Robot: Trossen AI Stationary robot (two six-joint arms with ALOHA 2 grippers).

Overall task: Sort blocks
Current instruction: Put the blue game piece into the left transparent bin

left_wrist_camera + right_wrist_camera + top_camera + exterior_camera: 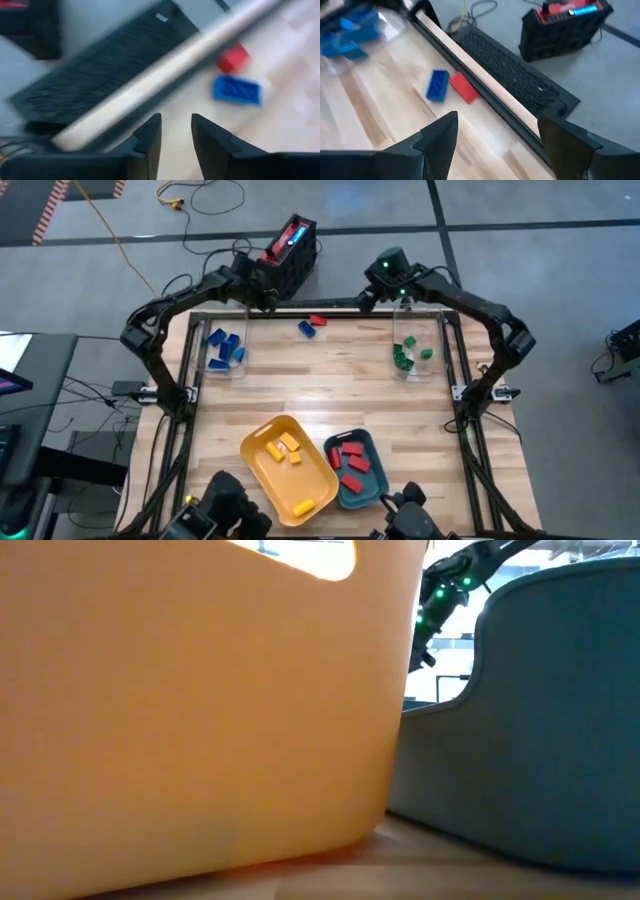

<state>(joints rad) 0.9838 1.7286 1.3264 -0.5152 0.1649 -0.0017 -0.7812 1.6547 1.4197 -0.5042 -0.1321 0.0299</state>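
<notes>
Two loose blocks lie flat on the table near its far edge: a blue one (307,330) (237,90) (438,85) and a red one (318,321) (233,58) (464,88), side by side. My left gripper (262,300) (176,120) hovers at the far edge, left of them, open with a narrow gap. My right gripper (372,300) (497,125) hovers at the far edge, right of them, wide open. Sorted blocks rest in containers: blue (222,348), green (408,353), yellow (285,448), red (352,462).
A clear container (232,363) holds the blue blocks at far left, and another (425,340) holds the green ones at far right. The yellow tray (262,480) (200,720) and the teal tray (370,492) (540,720) sit at the near edge. Bare wood lies mid-table. A raised frame rail (485,95) borders the far edge.
</notes>
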